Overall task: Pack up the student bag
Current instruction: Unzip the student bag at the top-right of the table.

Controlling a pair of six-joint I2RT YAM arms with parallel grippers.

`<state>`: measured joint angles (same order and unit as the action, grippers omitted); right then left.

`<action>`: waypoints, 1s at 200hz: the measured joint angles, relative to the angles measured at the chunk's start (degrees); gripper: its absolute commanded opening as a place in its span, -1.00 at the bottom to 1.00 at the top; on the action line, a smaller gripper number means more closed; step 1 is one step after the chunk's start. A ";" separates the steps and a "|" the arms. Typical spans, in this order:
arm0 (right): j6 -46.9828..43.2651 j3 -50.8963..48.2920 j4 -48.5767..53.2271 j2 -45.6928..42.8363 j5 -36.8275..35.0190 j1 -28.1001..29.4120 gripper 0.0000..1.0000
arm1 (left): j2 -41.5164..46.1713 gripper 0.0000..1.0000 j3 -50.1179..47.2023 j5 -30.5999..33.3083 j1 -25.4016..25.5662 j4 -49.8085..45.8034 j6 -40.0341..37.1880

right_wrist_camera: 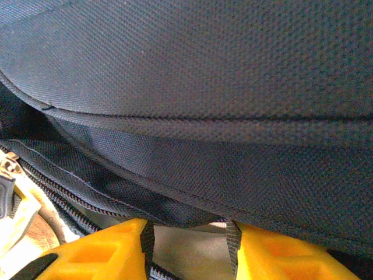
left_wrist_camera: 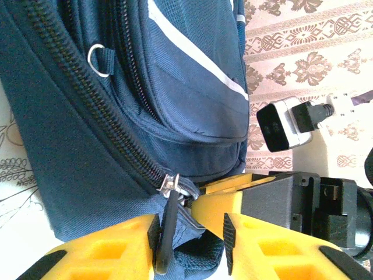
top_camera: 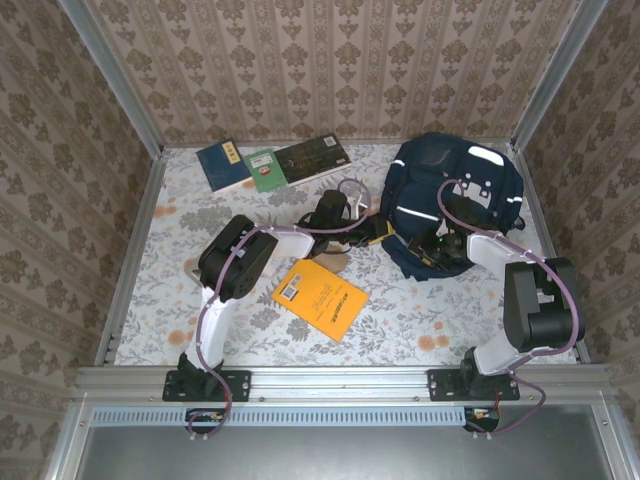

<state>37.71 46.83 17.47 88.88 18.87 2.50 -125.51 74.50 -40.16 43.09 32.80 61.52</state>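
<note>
Starting from the top view: the large navy-blue fabric student bag (top_camera: 455,190) lies at the far right of the floral-print table (top_camera: 420,320). The left gripper (top_camera: 375,232) is at the bag's near-left corner and the right gripper (top_camera: 440,245) is at its near edge. A flat orange-yellow paperback book (top_camera: 320,297) sits between the arms, apart from the bag. Risk here — both grippers crowd one corner, so a pull by one could run into the other. Left wrist view: the thin black zipper pull tab (left_wrist_camera: 166,221) hangs from the small metal slider (left_wrist_camera: 170,184) and lies against one finger's black pad (left_wrist_camera: 152,233). The jaws stand apart, with nothing pinched from both sides yet. If they close off-centre, the tab could flip out, or they could bite the blue fabric fold beside it and jam the zip on cloth. Nothing visibly pins the bag, so a hard tug would likely drag the whole bag rather than run the slider. Right wrist view: the dark hem of the bag droops just above the yellow fingers (right_wrist_camera: 116,251), with a pale gap between them — can't tell whether they're clamped on fabric or merely under it. If that gripper isn't holding, there's no counter-force for the zip.
</note>
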 measured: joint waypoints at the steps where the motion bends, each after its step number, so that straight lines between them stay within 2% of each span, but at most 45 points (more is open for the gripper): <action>1: 0.00 0.00 0.00 0.00 0.00 0.00 -0.16 | -0.02 -0.27 0.07 0.00 0.00 -0.02 0.00; 118: 0.00 -0.07 -0.09 -0.02 0.00 0.00 -0.15 | -0.55 -0.34 1.73 0.02 0.70 -4.39 -2.40; 136: 0.00 -0.07 -0.11 -0.02 0.00 0.00 -0.15 | -0.55 -0.52 2.01 0.02 0.87 -5.33 -3.28; 164: -0.02 -0.07 -0.11 -0.02 0.00 0.00 -0.16 | -0.52 -1.00 2.12 0.24 1.03 -6.75 -4.50; 200: 0.00 -0.07 -0.04 -0.26 -0.13 0.00 -0.16 | -0.52 -1.00 2.27 1.01 0.79 -9.05 -6.36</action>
<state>37.71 46.76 17.43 88.62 18.74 2.50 -126.04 76.77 -39.16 43.88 23.75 55.16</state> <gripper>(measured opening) 0.422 0.045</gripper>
